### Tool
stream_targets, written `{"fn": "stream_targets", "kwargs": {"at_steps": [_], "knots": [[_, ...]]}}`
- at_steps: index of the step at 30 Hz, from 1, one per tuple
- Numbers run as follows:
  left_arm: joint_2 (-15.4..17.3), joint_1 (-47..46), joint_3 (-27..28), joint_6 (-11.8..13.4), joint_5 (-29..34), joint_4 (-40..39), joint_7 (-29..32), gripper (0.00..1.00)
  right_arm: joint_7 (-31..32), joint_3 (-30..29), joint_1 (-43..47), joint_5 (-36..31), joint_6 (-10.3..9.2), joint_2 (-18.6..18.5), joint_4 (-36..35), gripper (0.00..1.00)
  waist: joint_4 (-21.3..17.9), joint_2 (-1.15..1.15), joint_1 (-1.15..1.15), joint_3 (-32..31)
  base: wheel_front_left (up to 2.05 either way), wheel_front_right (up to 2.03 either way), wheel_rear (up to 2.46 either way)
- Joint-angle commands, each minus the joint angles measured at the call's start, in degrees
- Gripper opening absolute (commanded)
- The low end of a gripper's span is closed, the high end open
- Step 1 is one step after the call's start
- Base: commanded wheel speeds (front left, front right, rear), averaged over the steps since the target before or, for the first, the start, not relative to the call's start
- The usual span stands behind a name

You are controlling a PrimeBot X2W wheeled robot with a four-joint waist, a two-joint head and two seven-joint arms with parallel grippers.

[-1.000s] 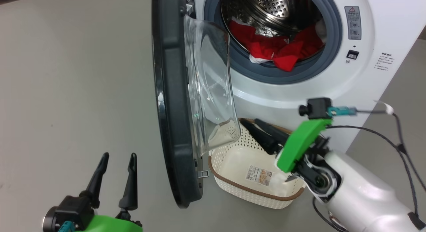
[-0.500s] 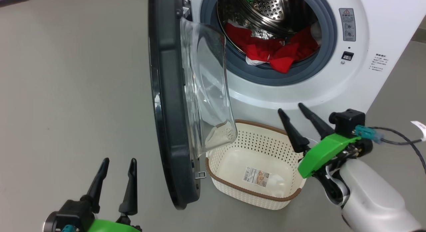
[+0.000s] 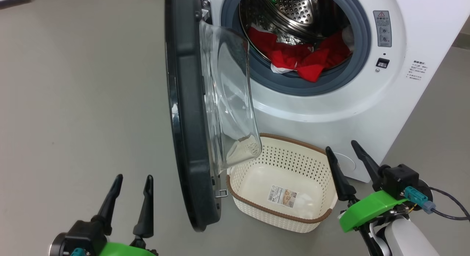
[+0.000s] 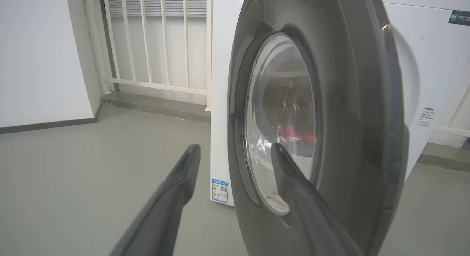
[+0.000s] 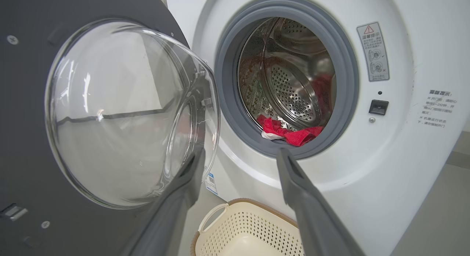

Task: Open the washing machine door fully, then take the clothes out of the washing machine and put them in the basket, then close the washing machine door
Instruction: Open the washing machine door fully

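Note:
The washing machine (image 3: 330, 109) stands at the upper right with the washing machine door (image 3: 187, 120) swung out edge-on, its glass bowl facing the drum. The clothes (image 3: 304, 59), red with a bit of white, lie in the steel drum and spill onto the grey ring. The basket (image 3: 279, 212) sits on the floor below the opening with nothing in it but its label. My left gripper (image 3: 133, 179) is open, left of the door and facing the door's outer face (image 4: 349, 120). My right gripper (image 3: 341, 146) is open beside the basket's right end. Its own view looks at the clothes (image 5: 290, 133) and basket (image 5: 246, 230).
Grey floor (image 3: 80, 101) stretches wide to the left of the door. A white railing (image 4: 154, 39) and a wall stand behind the machine. A dark cable (image 3: 448, 208) trails from my right wrist. The door's glass bowl (image 3: 235, 112) overhangs the basket's left end.
My right arm has swung out from over the basket, rightward and back toward me, its fingers now pointing up at the basket's right end. The left gripper has hardly moved. The camera shifted a little.

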Motion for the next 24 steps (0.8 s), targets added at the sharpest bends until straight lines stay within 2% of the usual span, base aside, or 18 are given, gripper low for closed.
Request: {"fn": "stream_targets", "kwargs": {"at_steps": [1, 21, 22, 23, 24], "knots": [[0.80, -1.13, 1.74, 0.02, 0.29, -1.35, -0.28, 1.00, -0.52, 0.36, -0.10, -0.83, 0.44, 0.27, -1.92, 1.00, -0.05, 0.00, 0.00, -0.04, 0.00, 0.00, 0.00], [0.80, -1.31, 1.86, 0.05, -0.28, 1.32, -0.28, 1.00, -0.52, 1.11, 2.02, 1.83, 0.44, 0.36, -2.15, 1.00, -0.25, 0.00, 0.00, -0.36, 0.00, 0.00, 0.00], [0.80, -1.39, 1.82, 0.01, -0.23, 1.58, -0.28, 0.49, -0.52, 1.10, 1.99, 1.87, 0.44, 0.36, -2.09, 1.00, -0.28, 0.00, 0.00, -0.30, 0.00, 0.00, 0.00], [0.80, -1.39, 1.82, 0.01, -0.23, 1.58, -0.28, 0.49, -0.52, 1.10, 1.99, 1.87, 0.44, 0.36, -2.09, 1.00, -0.28, 0.00, 0.00, -0.30, 0.00, 0.00, 0.00], [0.80, -1.51, 1.77, 0.00, -0.18, 1.71, -0.28, 0.24, -0.52, 1.05, 1.96, 1.92, 0.44, 0.36, -2.01, 1.00, -0.30, 0.00, 0.00, -0.24, 0.00, 0.00, 0.00]]}}
